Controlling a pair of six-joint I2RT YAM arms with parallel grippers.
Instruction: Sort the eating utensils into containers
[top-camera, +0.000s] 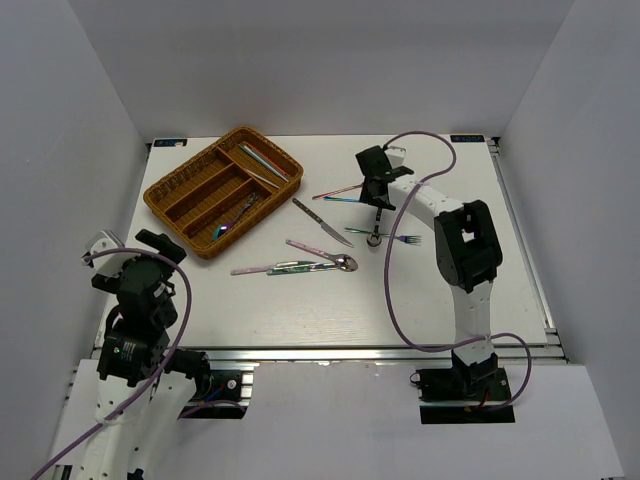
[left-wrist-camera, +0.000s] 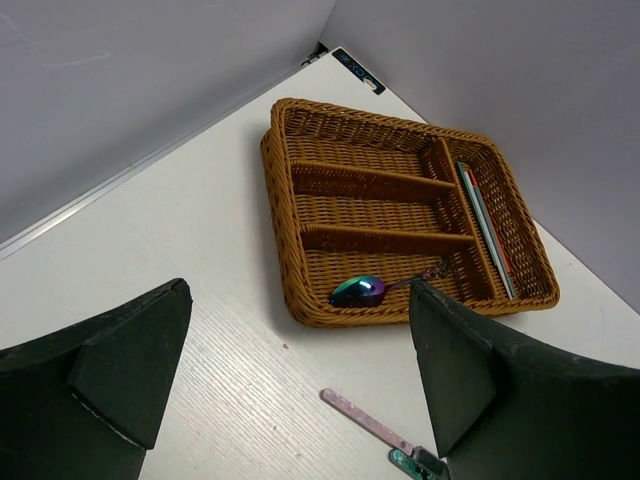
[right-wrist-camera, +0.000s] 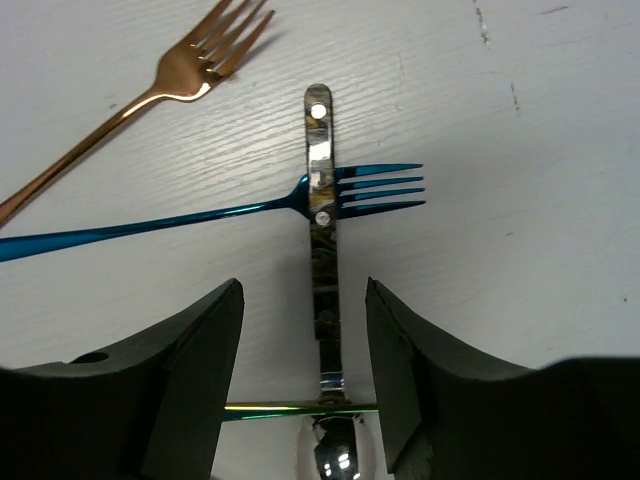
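silver spoon (right-wrist-camera: 320, 250) lies on the white worktop (top-camera: 300, 310) right of centre, bowl near, handle pointing far. we see its handle resting across the neck of a blue fork (right-wrist-camera: 200, 222), whose tines point right. a rose-gold fork (right-wrist-camera: 185, 75) lies just beyond that one, apart from the spoon. an iridescent fork (top-camera: 400, 239) crosses the spoon close to its bowl.

the right gripper (right-wrist-camera: 303, 300) hangs low over the spoon with its jaws apart, one on each side of the handle. bare worktop shows in both gaps, so nothing is gripped.

further left a knife (top-camera: 322, 222) lies at a slant by itself. nearer us a pink utensil (top-camera: 252, 269), a green utensil (top-camera: 295, 267) and a second silver spoon (top-camera: 343, 262) form a rough line.

the brown wicker tray (top-camera: 165, 190) sits at the far left of the worktop, turned at an angle. we count an iridescent purple-blue spoon (left-wrist-camera: 358, 291) in its nearest long compartment. thin chopsticks (left-wrist-camera: 485, 225), green and red-orange among them, lie in the crosswise compartment at the right end.

the left gripper (left-wrist-camera: 300, 370) is held above the near left corner, well apart from everything. its jaws are spread wide and empty.
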